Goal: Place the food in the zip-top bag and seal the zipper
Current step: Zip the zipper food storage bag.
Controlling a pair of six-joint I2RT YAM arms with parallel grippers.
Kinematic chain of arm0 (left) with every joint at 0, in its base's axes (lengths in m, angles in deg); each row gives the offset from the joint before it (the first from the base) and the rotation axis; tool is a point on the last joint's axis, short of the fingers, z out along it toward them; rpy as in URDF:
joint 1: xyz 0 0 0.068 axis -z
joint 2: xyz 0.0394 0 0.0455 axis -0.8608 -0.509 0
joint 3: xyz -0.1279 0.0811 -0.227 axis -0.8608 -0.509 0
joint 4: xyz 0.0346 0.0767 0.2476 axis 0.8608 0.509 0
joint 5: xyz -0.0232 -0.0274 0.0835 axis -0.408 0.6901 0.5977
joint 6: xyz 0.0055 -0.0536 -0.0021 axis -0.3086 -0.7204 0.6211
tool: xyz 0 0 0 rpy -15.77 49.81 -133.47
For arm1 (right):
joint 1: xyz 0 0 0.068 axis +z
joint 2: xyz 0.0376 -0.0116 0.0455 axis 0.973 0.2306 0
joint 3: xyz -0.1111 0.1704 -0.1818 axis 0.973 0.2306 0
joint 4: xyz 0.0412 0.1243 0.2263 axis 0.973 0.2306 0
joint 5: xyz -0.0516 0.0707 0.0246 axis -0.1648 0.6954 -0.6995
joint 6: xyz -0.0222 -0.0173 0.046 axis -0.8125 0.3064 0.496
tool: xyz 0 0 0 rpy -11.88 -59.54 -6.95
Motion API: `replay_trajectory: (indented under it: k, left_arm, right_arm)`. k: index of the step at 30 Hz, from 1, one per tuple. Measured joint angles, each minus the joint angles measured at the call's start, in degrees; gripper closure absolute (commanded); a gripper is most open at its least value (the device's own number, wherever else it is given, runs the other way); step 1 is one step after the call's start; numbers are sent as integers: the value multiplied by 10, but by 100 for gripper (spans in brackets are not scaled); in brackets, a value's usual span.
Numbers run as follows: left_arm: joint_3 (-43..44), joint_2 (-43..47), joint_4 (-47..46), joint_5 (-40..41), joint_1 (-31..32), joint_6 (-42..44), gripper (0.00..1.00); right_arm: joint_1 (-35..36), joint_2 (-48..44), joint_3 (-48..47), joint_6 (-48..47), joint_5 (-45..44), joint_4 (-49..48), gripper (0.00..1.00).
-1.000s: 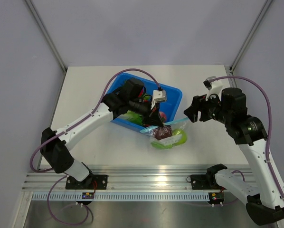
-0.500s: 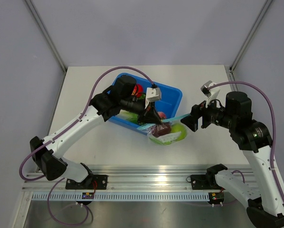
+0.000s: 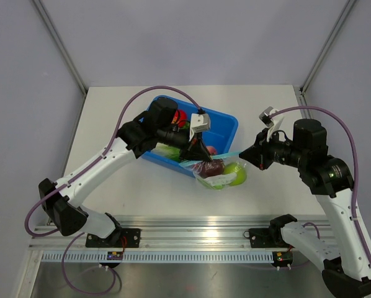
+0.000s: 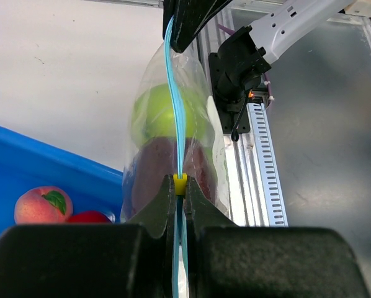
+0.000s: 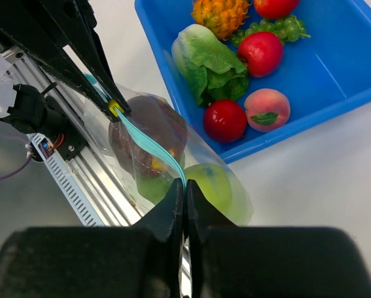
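Right wrist view: right fingers are pressed together on the thin teal-blue zipper strip of the clear crinkly zip-top bag, just beside the blue rectangular plastic tray. A green apple and a dark purple-red fruit are enclosed. Beyond, left fingers are clamped at the strip's yellow tab.

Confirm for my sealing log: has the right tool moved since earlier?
Yes: against the blue rectangular plastic tray, the right tool shifted toward the front rail, closing onto the teal zipper strip.
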Motion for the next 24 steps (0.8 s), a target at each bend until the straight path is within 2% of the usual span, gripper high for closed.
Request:
replay_trajectory:
  k: [7,24]
  left_arm:
    - [0,0,-11,0,1,0,100]
    - [2,0,-20,21,-5,24,100]
  right_arm:
    - [1,-11,10,22,-38,-10,100]
    - [4,-40,12,84,-292,-57,100]
